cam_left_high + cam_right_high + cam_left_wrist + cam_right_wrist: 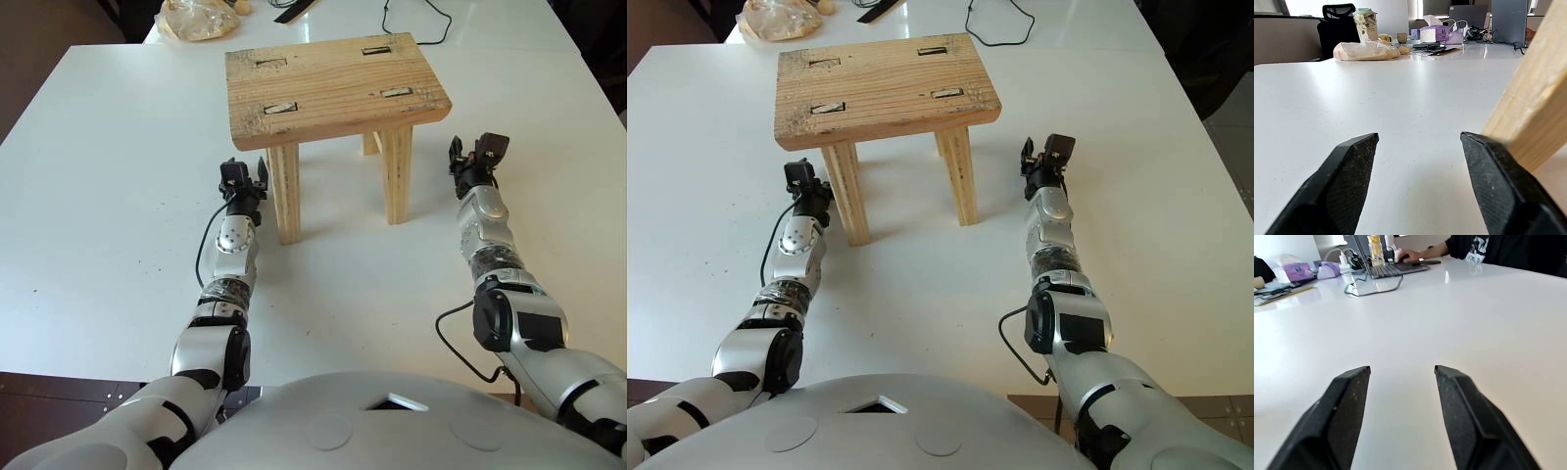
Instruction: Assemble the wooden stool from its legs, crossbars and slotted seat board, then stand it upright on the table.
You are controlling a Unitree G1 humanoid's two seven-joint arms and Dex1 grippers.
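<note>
Left gripper [247,181], mid-left, sat w/ fingers apart & empty just beside front leg [285,191] of stool [333,83], upright at upper centre on table [98,196]; right gripper [468,162], mid-right, also spread, empty.

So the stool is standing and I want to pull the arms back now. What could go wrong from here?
1. The left gripper is open right beside the stool's near left leg, with one finger next to it; a sideways pull might nudge or tip the stool.
2. A plastic bag lies beyond the stool, so a forward push could shove the stool into it.
The right gripper, open, stands apart from the legs and looks less risky.
</note>
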